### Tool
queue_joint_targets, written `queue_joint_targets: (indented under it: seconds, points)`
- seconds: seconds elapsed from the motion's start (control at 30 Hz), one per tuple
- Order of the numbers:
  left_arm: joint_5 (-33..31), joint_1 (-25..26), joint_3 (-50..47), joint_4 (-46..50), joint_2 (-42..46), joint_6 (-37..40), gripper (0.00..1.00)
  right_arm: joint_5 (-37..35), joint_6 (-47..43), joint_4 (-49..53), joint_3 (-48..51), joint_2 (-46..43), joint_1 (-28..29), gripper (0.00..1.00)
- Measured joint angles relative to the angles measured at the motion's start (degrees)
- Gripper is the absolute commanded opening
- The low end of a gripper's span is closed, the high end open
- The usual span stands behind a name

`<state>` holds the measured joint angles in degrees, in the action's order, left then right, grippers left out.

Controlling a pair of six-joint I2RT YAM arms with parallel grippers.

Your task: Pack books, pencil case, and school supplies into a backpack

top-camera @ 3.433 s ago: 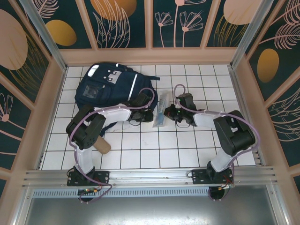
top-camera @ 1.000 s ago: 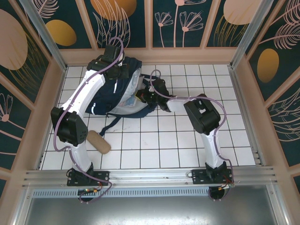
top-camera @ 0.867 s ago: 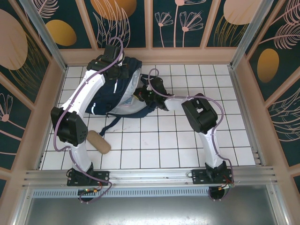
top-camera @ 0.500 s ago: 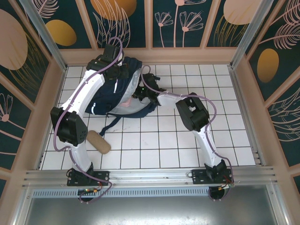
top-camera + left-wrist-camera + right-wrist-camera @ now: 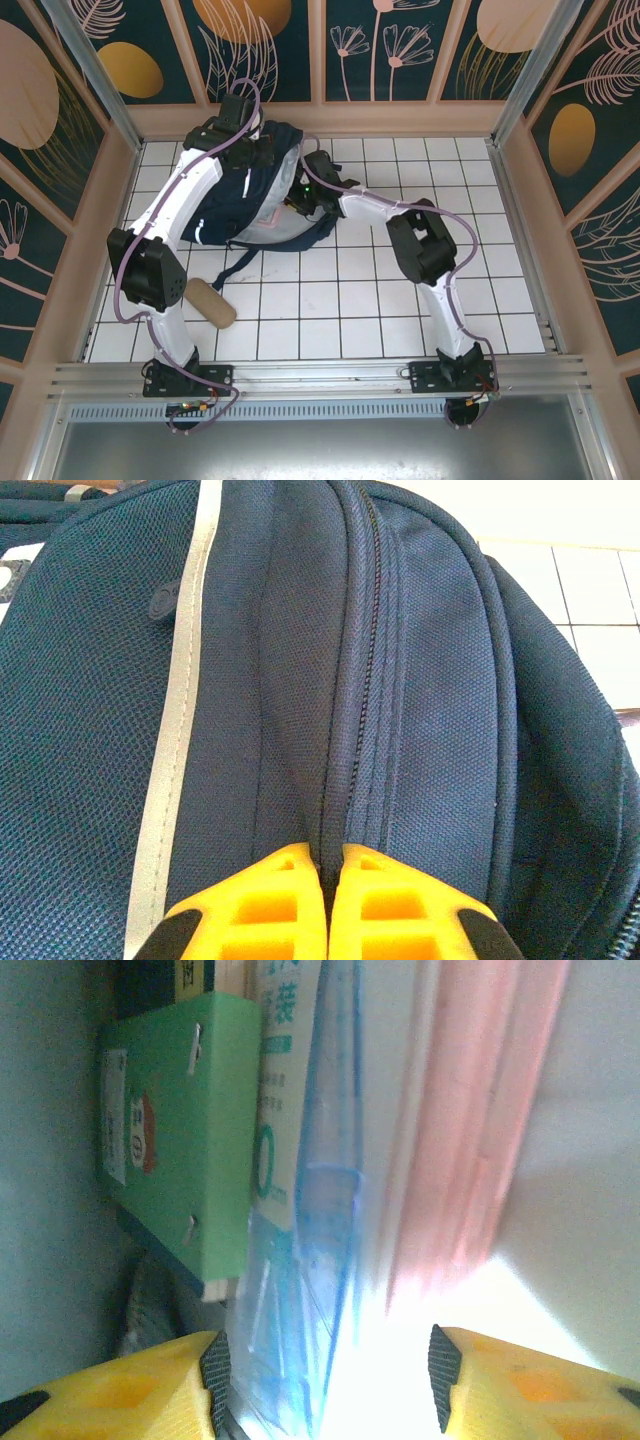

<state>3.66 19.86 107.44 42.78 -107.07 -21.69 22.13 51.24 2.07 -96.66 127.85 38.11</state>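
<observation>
- Right gripper [image 5: 325, 1362] is released: its yellow fingers [image 5: 110, 1385] stand spread apart inside the mouth of the backpack [image 5: 235, 195].
- Between those fingers sits the packet [image 5: 300, 1210], see-through with blue-green print. Its lower edge runs close to one finger and well clear of the other, and nothing is grasped.
- Ahead of the finger nearest the packet, the green book [image 5: 170, 1130] stands on edge, pressed flat against the packet, a small red-and-white picture on its cover.
- Beyond the green book, farther from the gripper, a dark book [image 5: 150, 985] with a yellow patch peeks out; little of it can be made out.
- On the packet's other side, ahead of the second finger, pale pink bands blur into bright light; what they are I cannot tell.
- Left gripper [image 5: 328, 865] is clenched on the backpack, its yellow fingertips pinching a raised ridge of navy fabric.
- Straight ahead of this gripper a zipper [image 5: 365, 630] runs along that ridge, and a white stripe [image 5: 175, 740] runs alongside it, off to one side.
- Seen from above, the backpack lies on the white-tiled tabletop [image 5: 400, 300], with the left gripper at its far top end and the right gripper reaching into its open side.
- Well apart from both grippers, on the near part of the tabletop beside the left arm, lies the pencil case [image 5: 210, 303], a brown roll.
</observation>
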Motion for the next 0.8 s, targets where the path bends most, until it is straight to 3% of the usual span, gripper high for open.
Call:
queue_joint_targets:
  seconds: [0.23, 0.37, 0.53, 0.8]
  points:
    - [0.85, -0.11, -1.38, -1.31, 0.00, -0.02, 0.00, -4.61, -4.74, -1.84, 18.88, -14.75, 0.44, 0.57]
    - [1.84, -0.57, -1.38, -1.86, 0.00, -0.04, 0.00, -6.62, -9.99, -5.18, 26.25, -21.73, 2.19, 0.64]
    - [3.45, -1.38, -1.38, -1.90, 0.00, -0.46, 0.00, -9.73, -17.64, -8.33, 31.85, -26.58, 8.24, 0.65]
    - [4.94, -1.99, -1.44, -2.05, 0.00, -0.63, 0.00, -15.89, -25.53, -10.93, 34.97, -26.16, 21.03, 0.71]
